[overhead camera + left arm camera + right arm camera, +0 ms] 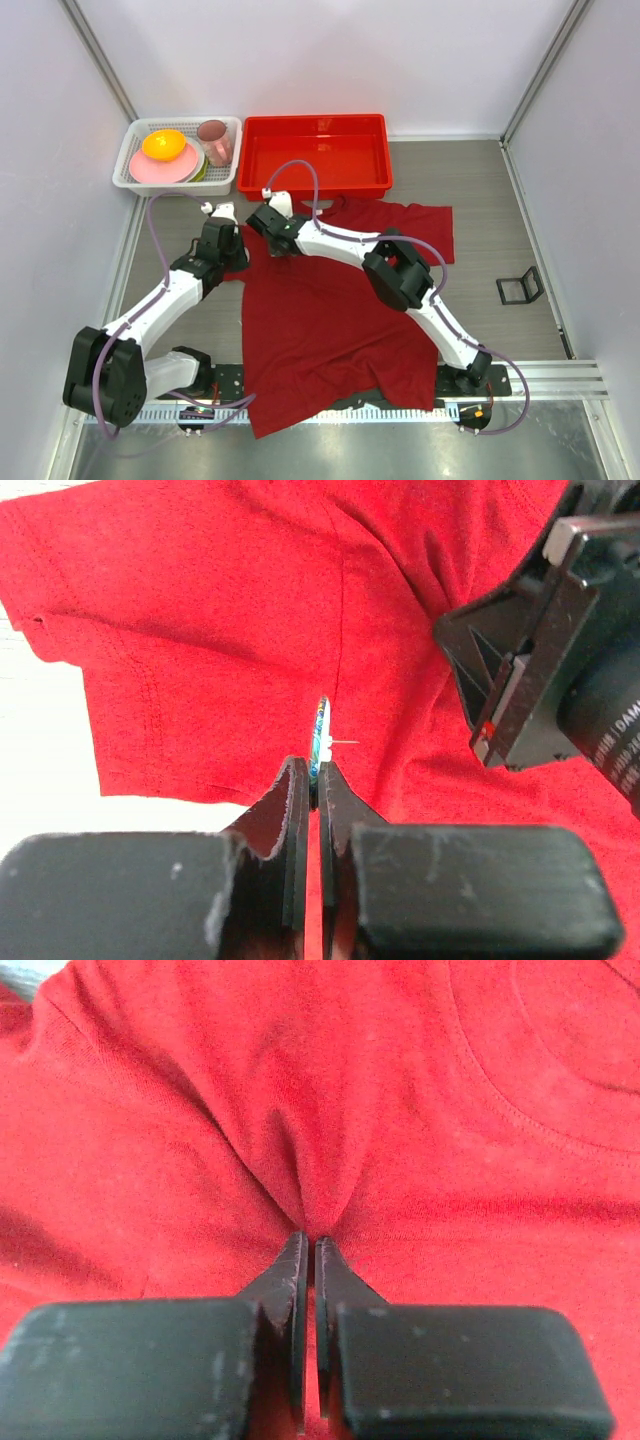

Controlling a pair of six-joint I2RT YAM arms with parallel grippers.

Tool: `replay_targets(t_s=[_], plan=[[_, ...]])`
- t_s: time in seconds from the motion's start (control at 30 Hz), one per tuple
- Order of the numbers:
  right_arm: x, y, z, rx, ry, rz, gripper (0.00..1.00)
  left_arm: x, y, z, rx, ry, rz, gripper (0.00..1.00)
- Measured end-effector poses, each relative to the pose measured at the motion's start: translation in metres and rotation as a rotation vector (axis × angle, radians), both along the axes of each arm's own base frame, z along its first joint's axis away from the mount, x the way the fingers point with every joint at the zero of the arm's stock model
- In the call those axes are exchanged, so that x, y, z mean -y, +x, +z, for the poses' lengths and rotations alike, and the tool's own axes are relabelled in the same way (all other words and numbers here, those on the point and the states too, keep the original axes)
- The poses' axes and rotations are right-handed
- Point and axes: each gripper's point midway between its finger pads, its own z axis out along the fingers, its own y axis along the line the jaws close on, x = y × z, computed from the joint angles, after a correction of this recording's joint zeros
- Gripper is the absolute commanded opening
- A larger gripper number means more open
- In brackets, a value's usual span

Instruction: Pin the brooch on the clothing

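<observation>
Left wrist view: white print on the black motor housing (612, 742) of the other arm, at the right frame edge. Two tilted lines of capitals, cut by the edge. Top line seems to hold "DAM" or similar, not sure. Lower line too small and cropped to read. Brooch (319, 732) stands edge-on, face unreadable.

Top view: nothing legible at this size on arms, basket (176, 187), tray (314, 188) or shirt (320, 320).

Right wrist view: no lettering readable.
</observation>
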Motion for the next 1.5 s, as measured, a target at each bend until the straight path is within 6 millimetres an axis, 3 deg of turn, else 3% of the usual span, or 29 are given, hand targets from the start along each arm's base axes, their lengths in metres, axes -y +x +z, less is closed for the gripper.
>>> replay_targets(t_s=[0.1, 0.17, 0.2, 0.27, 0.57, 0.9, 1.2, 1.5], plan=[[0.002, -0.007, 0.0, -0.009, 0.007, -0.001, 0.04, 0.0, 0.0, -0.001, -0.003, 0.0, -0.003, 0.0], [0.001, -0.009, 0.001, -0.011, 0.009, 0.002, 0.19, 0.002, -0.001, 0.0, -0.003, -0.002, -0.012, 0.0], [0.0, -0.01, 0.001, -0.017, 0.013, 0.006, 0.38, 0.002, -0.001, -0.001, -0.004, -0.004, -0.018, 0.0], [-0.002, -0.011, 0.003, -0.028, 0.021, 0.019, 0.5, 0.004, -0.001, -0.001, -0.005, -0.006, -0.031, 0.0], [-0.001, -0.012, 0.007, -0.069, 0.034, 0.053, 0.45, 0.005, -0.002, -0.006, -0.026, -0.003, -0.038, 0.0], [0.009, 0.003, 0.023, -0.063, 0.076, 0.023, 0.39, 0.007, -0.003, -0.011, -0.043, -0.005, -0.045, 0.0], [0.018, 0.014, 0.022, -0.084, 0.102, -0.012, 0.38, 0.008, -0.002, -0.011, -0.043, -0.011, -0.051, 0.0], [0.01, 0.015, 0.016, -0.107, 0.125, -0.013, 0.38, 0.008, -0.002, -0.012, -0.044, -0.011, -0.051, 0.0]])
